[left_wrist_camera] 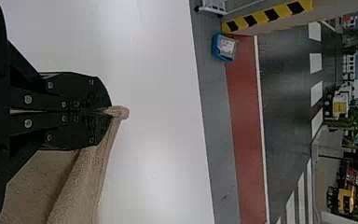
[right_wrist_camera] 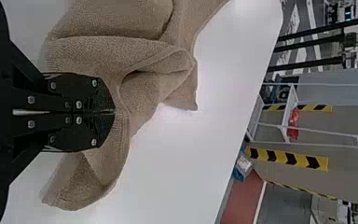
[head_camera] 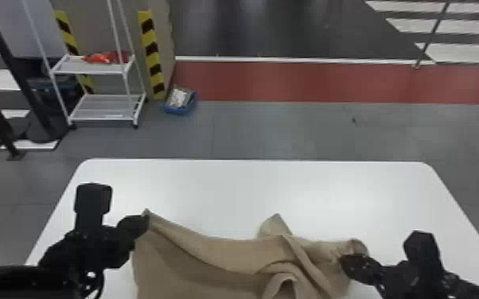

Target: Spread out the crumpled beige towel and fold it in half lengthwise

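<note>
Can't see near end of crumpled beige terry towel (head_camera: 219,254) or near edge of white round-cornered table (head_camera: 211,187), both cut off by head view's bottom edge. Can't see pinched cloth inside flat-fingered black left gripper (head_camera: 145,222), nor cloth behind flat-fingered black right gripper (head_camera: 344,262) in right wrist view. Can't see inside towel's folds at right. Far left: can't see top of white metal rack (head_camera: 87,72), cut off; can't identify blurred orange-red item (head_camera: 105,58) on shelf. Can't identify pale contents of small blue bin (head_camera: 177,111).
</note>
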`<state>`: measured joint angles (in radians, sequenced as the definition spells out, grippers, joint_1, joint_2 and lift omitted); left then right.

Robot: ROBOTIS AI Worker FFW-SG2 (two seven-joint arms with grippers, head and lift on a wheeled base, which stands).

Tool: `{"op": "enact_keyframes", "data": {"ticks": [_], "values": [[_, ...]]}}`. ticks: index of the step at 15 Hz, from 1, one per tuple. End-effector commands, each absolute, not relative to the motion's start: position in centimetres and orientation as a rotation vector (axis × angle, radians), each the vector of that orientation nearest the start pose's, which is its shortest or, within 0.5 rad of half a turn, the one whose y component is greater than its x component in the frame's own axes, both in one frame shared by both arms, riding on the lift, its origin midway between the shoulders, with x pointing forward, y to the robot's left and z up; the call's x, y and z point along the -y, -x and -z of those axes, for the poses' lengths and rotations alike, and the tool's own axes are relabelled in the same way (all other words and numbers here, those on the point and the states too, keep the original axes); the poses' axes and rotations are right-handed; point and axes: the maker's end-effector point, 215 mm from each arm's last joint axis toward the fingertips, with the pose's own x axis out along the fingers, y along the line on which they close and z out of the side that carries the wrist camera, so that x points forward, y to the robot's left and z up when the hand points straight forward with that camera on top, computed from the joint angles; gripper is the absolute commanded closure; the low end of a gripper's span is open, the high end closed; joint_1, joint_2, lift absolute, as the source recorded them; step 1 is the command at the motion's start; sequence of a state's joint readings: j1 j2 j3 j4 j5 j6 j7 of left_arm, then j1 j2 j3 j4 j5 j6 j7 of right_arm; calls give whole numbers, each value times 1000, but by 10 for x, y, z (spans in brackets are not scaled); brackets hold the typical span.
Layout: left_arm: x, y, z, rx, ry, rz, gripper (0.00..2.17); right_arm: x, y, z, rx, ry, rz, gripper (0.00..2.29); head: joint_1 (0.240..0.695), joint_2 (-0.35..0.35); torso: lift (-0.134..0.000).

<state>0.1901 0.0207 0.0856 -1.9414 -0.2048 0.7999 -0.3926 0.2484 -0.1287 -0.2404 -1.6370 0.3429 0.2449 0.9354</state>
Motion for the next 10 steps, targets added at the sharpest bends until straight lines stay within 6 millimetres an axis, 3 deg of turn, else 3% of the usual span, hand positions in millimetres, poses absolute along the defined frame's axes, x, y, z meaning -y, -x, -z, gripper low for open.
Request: {"op": "enact_keyframes", "data": {"ticks": [1, 3, 7, 10], "values": [[-241, -477, 479, -653, -66, 196, 1717, 266, -407, 547, -657, 271, -657, 586, 695, -21, 0], [-244, -476, 480, -655, -66, 192, 1717, 267, -409, 540, -635, 286, -671, 329, 695, -28, 0], [-245, -474, 481, -657, -65, 192, 1717, 306, -427, 511, -551, 234, -594, 299, 695, -40, 0], [-242, -474, 481, -657, -65, 196, 1717, 341, -448, 528, -585, 175, -527, 306, 695, -86, 0]]}}
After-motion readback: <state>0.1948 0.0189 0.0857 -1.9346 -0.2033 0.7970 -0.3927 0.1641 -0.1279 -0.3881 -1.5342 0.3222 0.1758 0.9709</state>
